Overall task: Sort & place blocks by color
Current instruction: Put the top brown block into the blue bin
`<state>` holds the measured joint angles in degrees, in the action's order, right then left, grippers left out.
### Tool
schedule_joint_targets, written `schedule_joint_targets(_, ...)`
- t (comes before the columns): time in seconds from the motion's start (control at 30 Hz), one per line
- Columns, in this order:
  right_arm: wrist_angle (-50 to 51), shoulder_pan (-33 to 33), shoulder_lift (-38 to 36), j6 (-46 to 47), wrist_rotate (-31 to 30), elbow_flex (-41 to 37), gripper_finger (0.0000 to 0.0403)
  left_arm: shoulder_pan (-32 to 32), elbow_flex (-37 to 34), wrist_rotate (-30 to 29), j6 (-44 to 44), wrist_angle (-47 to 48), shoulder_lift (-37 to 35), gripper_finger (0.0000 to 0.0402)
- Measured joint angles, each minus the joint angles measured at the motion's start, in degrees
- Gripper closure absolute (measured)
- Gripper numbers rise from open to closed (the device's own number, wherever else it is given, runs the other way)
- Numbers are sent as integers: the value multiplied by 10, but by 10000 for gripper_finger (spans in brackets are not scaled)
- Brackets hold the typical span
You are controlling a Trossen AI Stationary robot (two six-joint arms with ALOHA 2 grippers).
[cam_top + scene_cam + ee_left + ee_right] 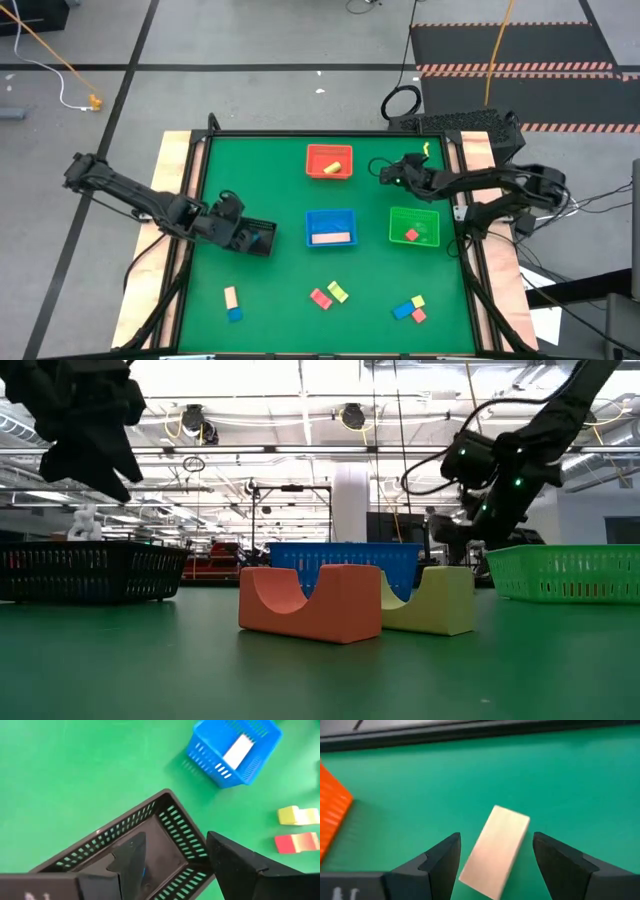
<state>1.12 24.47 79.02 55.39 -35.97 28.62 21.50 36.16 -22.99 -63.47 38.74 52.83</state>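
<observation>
My left gripper (pixel 256 238) (pixel 176 839) is open and hangs above the black tray (pixel 165 827) (pixel 90 570), well clear of it in the low view. A sliver of a blue block (pixel 144 870) shows in that tray behind one finger. My right gripper (pixel 384 173) (pixel 496 836) is open, just right of the red tray (pixel 329 161). A pale tan bar (pixel 495 852) lies on the green table between its fingers, with a gap on each side. Loose blocks lie near the table's near edge: tan and blue (pixel 232 300), red and yellow (pixel 328 295), and a blue, yellow and red cluster (pixel 410 308).
The red tray holds a yellow block (pixel 336 166). The blue tray (pixel 330 228) holds a tan bar, and the green tray (pixel 413 227) holds a red block. In the low view a red arch block (pixel 310 603) and a yellow one (pixel 440 600) stand close to the camera.
</observation>
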Motion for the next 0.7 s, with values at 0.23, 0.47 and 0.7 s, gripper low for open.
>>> schedule_joint_targets(0.23, -2, 3, 56, -4, 0, 0, 167, 0, 0, -13, 15, 0, -16, 192)
schedule_joint_targets(0.47, -17, 4, 71, -81, 15, 0, 268, 0, 0, -44, 18, -2, -15, 192)
schedule_joint_targets(0.7, -11, 5, 43, -160, 36, 0, 292, 0, 0, -82, 95, -74, -15, 192)
